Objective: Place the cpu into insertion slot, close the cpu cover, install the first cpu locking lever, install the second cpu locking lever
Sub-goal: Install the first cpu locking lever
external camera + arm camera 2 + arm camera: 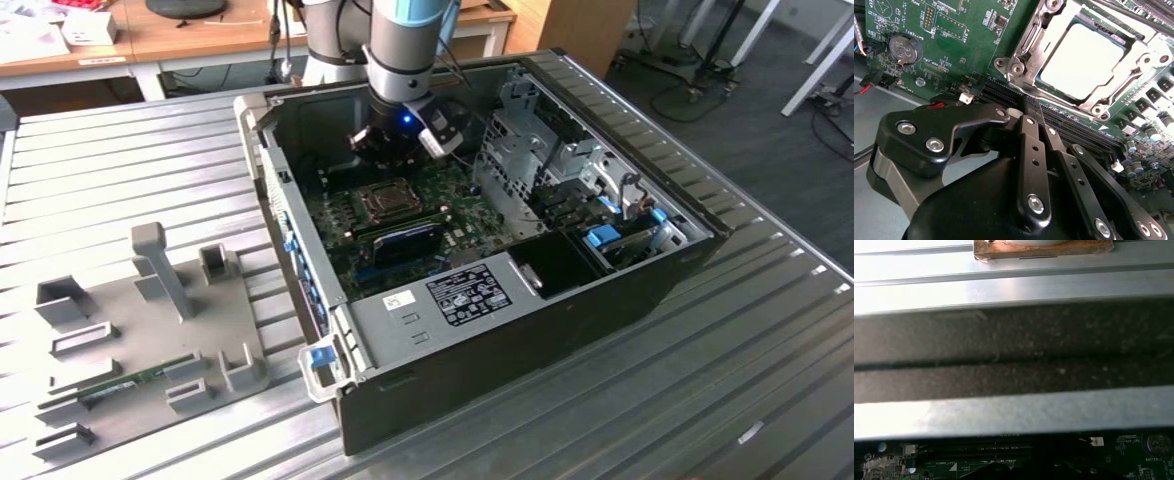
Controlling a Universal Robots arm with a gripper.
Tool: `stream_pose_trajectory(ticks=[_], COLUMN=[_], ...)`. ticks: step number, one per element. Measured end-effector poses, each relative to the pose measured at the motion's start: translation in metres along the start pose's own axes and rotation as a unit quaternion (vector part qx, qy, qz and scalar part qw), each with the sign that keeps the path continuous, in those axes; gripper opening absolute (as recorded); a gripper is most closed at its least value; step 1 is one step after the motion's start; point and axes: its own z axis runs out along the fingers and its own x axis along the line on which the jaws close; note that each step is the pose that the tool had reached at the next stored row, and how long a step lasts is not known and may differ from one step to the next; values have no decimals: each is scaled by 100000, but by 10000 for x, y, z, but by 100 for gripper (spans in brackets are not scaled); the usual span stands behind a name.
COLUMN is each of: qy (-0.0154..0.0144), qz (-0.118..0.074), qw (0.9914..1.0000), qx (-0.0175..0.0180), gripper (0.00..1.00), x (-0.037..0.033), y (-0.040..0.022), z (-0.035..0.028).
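**Down in the case, claw pressed together above the board**

Closest to me, in the second wrist view, my claw (1031, 107) has its black fingers (1034, 150) pressed together, and I see nothing pinched between them. The tips hang just over the long black memory slots (1064, 125), near the corner of the silver cover frame (1024, 47).

Just past the slots the chip (1084, 60) sits in its socket (388, 201). Its pale metal top shows through the frame's window, and the frame lies flat around it. I cannot tell how the locking levers stand.

Around the socket spreads the green board (969, 45), with a round coin battery (904, 48) off to one side. The first wrist view shows a bright metal bar (1014, 415) beside a strip of the same board.

In the exterior view my arm (400, 40) reaches down into an open computer case (641, 270) lying on its side. The case rests on a ribbed metal table (134, 150). At the exterior view's left, a grey tray of holders (147, 320) lies on the same table, well apart from the case.

Beyond the table stand wooden desks (200, 40), and a dark floor (721, 90) runs off toward the exterior view's right.
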Motion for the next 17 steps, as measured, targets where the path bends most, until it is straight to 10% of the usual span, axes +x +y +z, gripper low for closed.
stream_pose_trajectory(ticks=[17], qy=[99], qz=[12], qw=[100000], qx=[6], gripper=[10], x=[-3], y=[1], z=[-44])
